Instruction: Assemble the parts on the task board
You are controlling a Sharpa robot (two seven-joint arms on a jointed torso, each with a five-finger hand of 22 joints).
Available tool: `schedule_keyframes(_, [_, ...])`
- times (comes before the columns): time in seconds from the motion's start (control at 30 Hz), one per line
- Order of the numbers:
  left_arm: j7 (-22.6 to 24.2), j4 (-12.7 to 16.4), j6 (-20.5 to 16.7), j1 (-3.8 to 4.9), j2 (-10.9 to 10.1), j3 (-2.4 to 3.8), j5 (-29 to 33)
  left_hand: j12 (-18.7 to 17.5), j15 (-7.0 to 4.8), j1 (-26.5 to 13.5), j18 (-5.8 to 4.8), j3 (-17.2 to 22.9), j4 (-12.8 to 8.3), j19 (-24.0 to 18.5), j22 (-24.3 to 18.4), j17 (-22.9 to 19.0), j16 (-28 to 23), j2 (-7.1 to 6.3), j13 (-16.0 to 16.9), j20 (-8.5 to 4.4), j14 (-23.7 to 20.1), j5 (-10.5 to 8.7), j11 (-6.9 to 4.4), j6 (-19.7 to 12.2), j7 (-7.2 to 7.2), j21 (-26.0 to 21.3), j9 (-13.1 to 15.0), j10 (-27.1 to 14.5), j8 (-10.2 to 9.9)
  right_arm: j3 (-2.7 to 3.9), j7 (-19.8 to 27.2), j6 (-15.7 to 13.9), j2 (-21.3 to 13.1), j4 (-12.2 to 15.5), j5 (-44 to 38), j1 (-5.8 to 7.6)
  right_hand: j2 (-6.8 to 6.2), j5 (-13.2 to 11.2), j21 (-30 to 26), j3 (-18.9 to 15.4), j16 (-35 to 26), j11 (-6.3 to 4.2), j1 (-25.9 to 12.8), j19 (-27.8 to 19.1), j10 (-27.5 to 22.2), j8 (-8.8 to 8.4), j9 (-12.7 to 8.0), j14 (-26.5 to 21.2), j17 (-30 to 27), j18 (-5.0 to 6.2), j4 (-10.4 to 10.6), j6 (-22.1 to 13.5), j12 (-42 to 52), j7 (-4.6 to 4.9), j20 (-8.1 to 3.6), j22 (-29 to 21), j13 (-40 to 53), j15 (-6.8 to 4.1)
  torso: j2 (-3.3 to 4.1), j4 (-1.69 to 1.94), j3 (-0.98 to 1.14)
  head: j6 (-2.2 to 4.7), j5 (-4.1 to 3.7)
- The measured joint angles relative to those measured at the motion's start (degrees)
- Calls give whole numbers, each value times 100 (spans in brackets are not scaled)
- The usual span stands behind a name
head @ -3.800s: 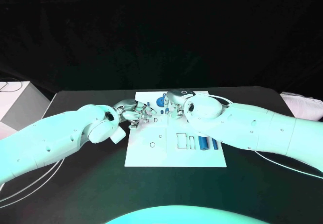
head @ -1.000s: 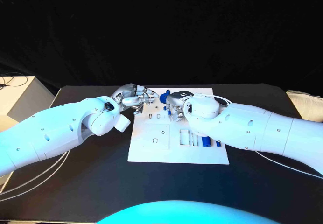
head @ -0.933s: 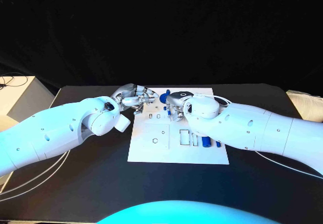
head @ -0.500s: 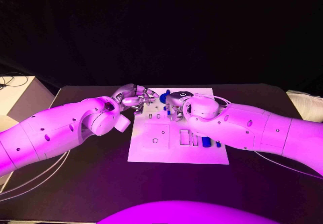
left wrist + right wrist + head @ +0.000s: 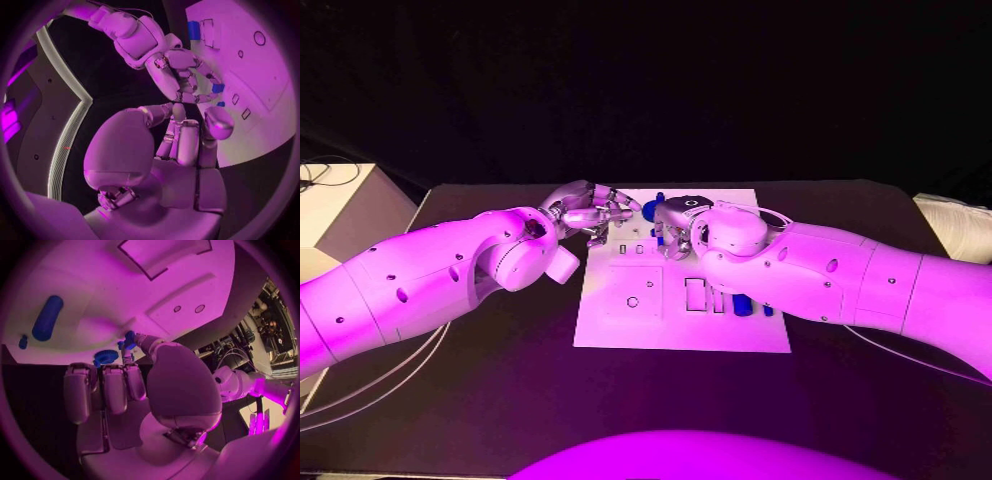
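One white board (image 5: 678, 320) lies in the middle of the black surface (image 5: 473, 380), and two hands meet over its upper part. In the head view two long blue parts (image 5: 738, 304) lie side by side right of centre on the board, and a round blue part (image 5: 655, 211) sits near its top edge, between the hands. The board also carries several outlined slots and small holes. The left hand (image 5: 593, 215) comes in from the left, at the board's upper left corner; its fingers (image 5: 187, 142) are curled in close together, and they hold nothing. The right hand (image 5: 672, 226) comes in from the right, just beside the left one; its fingers (image 5: 115, 387) are curled in, and the thumb tip pinches a small blue part (image 5: 129, 339) just over the board, with the round blue part close next to it in the right wrist view.
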Motion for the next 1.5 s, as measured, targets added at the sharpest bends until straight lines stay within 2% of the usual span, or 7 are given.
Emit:
schedule_keyframes(0.9, [-37, 3, 60, 0, -6, 0, -5, 0, 0, 0, 0, -17, 17, 0, 2, 0, 0, 0, -5, 0, 0, 0, 0, 0, 0, 0, 4, 0, 0, 1, -7, -51, 29, -27, -12, -58, -8, 0, -1, 0, 0, 0, -54, 0, 0, 0, -5, 0, -1, 0, 0, 0, 0, 0, 0, -2, -1, 0, -4, -3, -1, -22, 14])
schedule_keyframes(0.97, [-41, 3, 66, 0, -6, 0, -6, 0, 0, 0, -1, -16, 17, 0, 5, 0, 0, 0, -6, 0, 0, 0, 0, 0, 0, 0, 8, 0, 0, 0, -7, -56, 29, -27, -12, -58, -30, 0, -23, 0, 0, 0, -92, 0, 0, 0, -12, 0, -2, 0, 0, -29, 0, 29, 0, -2, -1, 0, -4, -3, -1, -22, 14])
schedule_keyframes(1.03, [-46, 3, 73, 0, -6, 0, -7, 0, 0, 0, 0, -16, 17, 0, 6, 0, 0, 0, -6, 0, 0, 0, 0, 0, 0, 0, 8, 0, 0, 0, -7, -63, 29, -23, -12, -60, -93, -114, -23, -2, 0, 16, -155, 0, -16, 0, -22, 0, -2, 0, -2, -49, 0, 43, 0, -2, -1, 0, -4, -4, -1, -21, 14])
schedule_keyframes(1.17, [-56, 3, 85, 0, -7, 0, -8, 0, 0, 0, 0, -16, 17, 0, 20, 0, 28, 0, -6, 0, 0, 0, 0, -13, 13, 0, 8, 0, 25, 0, -7, -77, 29, -22, -12, -61, -128, -341, -23, -25, 0, 42, -189, 0, -42, 0, -34, 0, -2, 0, -24, -113, -35, 50, 0, -3, -2, 0, -4, -5, -1, -22, 14])
schedule_keyframes(1.5, [-84, -6, 114, 0, -8, 0, -17, 0, 0, 0, 0, -16, 17, 0, 29, 0, 28, 0, -6, 0, 0, 0, 0, -44, 2, 22, 7, 0, 32, 0, -9, -125, 24, -21, -13, -64, -127, -441, -23, -59, 0, 62, -235, 0, -103, -23, -48, 0, -2, 0, -25, -169, -82, 67, 0, -4, -2, 0, -2, -4, 0, -27, 3])
